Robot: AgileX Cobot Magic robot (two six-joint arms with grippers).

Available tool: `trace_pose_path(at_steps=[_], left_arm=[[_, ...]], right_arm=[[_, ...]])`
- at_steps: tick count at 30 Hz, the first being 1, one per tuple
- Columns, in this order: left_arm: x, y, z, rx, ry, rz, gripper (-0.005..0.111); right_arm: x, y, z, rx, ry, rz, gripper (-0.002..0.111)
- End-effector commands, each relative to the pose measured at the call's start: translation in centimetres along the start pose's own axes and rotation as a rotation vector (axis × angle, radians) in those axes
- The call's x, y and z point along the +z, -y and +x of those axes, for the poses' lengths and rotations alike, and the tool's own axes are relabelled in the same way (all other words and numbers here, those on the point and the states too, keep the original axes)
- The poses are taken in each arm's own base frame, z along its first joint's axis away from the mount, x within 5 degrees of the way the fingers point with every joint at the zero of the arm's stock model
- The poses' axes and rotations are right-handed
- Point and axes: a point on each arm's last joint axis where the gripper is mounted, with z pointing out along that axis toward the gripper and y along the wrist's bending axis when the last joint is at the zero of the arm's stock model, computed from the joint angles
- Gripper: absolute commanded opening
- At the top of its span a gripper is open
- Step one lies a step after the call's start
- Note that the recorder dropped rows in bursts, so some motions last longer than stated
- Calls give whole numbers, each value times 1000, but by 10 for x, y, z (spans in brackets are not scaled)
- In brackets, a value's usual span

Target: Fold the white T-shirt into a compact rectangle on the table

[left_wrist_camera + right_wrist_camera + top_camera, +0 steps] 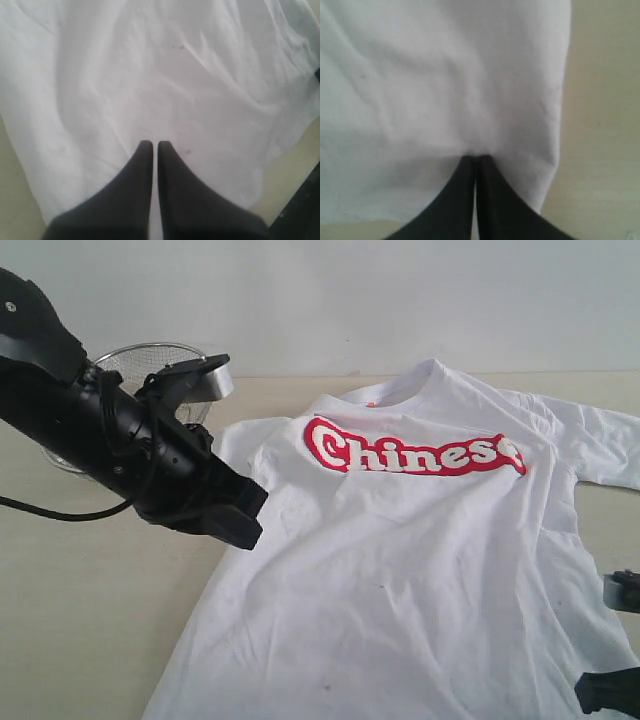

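The left gripper [151, 144] is seen with its jaws pressed together and nothing between them, poised over the white T-shirt [165, 75], which is spread print-up on the counter [80, 620] beneath and ahead of it. The right gripper [476, 157] is likewise pressed together, its tips at a crease near the shirt's edge; whether cloth is caught cannot be told. If the 2 grippers were lowered unopened, fabric would likely be bunched, not grasped. The mesh bowl [150, 365] behind the left arm could be knocked.
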Motion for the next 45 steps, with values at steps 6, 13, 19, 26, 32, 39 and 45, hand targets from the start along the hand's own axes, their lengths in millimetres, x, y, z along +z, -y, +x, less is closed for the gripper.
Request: trace_pose_path(at_steps=[6,13,19,26,32,39,45], left_arm=[[-5,4,1,14,11,7,4],[-5,4,1,21,11,7,4],[-5,4,1,28,11,7,4],[-5,4,1,35,8,1,4],[-5,3,2,44,-3,-4,4],[-5,3,2,44,-3,-4,4],[-5,3,2,44,-3,-4,4]], right_arm=[[9,14,-4,62,-71,137,0],[4,33,-3,137,-103,199,0],[2,47,-2,226,-100,180,0],[1,53,-1,257,-95,174,0],[1,57,-1,278,-87,213,0],[-4,67,-4,339,-69,195,0],[-6,61,-8,323,-28,126,0]])
